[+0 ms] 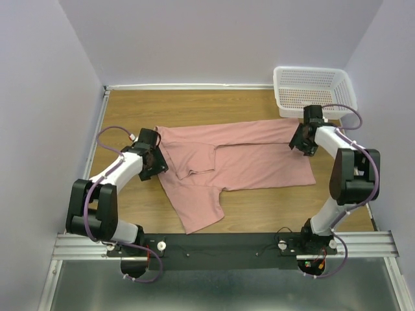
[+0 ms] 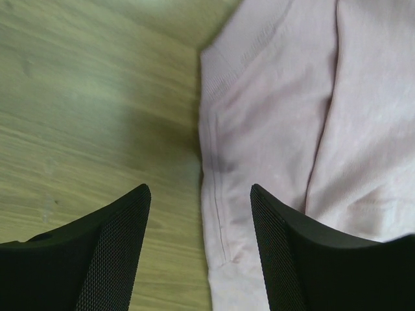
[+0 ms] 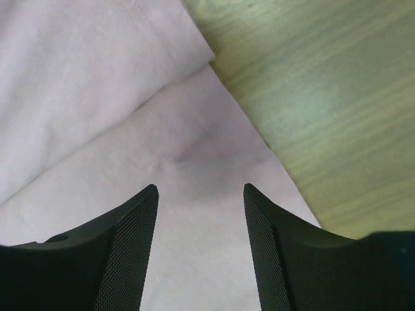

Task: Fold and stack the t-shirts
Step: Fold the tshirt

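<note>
The dusty pink t-shirt [image 1: 259,159] lies flat on the wooden table [image 1: 130,110], stretched between the two grippers, with one long side folded over so a doubled layer runs along its middle. A sleeve juts out toward the arm bases beside the left gripper [image 2: 199,191].

That gripper is released. Its black fingers [image 2: 117,246], faced with fine mesh-textured pads, stand apart over the shirt's edge, where a stitched seam runs under the gap. Pale-grained wood lies to its left and soft matte knit to its right.

The right gripper [image 3: 201,188] also stands unclenched, holding nothing. Smooth pink cloth lies below it, an overlapping layer with a stitched hem ahead and to its left, and bare wood to its right. Beyond it sits a white plastic mesh basket [image 1: 308,69], rectangular with rounded corners.
</note>
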Controlling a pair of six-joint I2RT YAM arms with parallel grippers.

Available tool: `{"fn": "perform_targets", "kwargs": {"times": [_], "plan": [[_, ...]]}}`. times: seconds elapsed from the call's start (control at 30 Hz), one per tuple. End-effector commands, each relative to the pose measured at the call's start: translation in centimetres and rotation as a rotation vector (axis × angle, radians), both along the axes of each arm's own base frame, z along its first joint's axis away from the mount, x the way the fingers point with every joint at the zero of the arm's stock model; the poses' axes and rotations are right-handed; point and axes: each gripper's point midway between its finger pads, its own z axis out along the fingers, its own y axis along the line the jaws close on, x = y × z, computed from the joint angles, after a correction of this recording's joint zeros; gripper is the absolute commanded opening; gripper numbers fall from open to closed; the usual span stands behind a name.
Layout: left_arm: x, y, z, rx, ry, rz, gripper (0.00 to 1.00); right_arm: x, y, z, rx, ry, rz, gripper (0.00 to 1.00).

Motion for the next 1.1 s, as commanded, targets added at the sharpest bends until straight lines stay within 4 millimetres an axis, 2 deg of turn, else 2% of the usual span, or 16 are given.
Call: {"fn": "perform_targets", "kwargs": {"times": [0.0,0.13,0.23,0.3,0.43,0.77,0.93,1.07], "plan": [[-2.8,-1.4,-0.3,-0.02,0.06,-0.035,0.72,-1.7,0.1,2.7,0.002,-0.055,0.011,0.64],[-3.9,-1.5,-0.4,-0.027,0.078,-0.025,0.69,-3.0,0.5,4.3,0.016,-0.088,0.027,0.68],[-4.2,-2.7,-0.2,-0.044,0.082,-0.041,0.65,-3.6,1.0,5.1,0.035,-0.109,0.04,0.68],[-4.5,-3.4,-0.6,-0.037,0.101,-0.064,0.61,-3.8,1.1,5.3,0.04,-0.115,0.043,0.68],[-5.3,-3.4,-1.5,-0.004,0.148,-0.076,0.54,-4.1,1.7,6.3,0.072,-0.148,0.056,0.68],[-6.2,-3.8,-2.7,0.012,0.174,-0.075,0.48,-4.8,2.9,6.8,0.124,-0.169,0.087,0.68],[-6.8,-3.9,-3.8,0.029,0.198,-0.069,0.45,-5.2,1.5,7.7,0.05,-0.196,0.062,0.68],[-6.6,-3.8,-3.8,0.041,0.191,-0.068,0.35,-5.5,1.1,7.8,0.03,-0.197,0.049,0.68]]}}
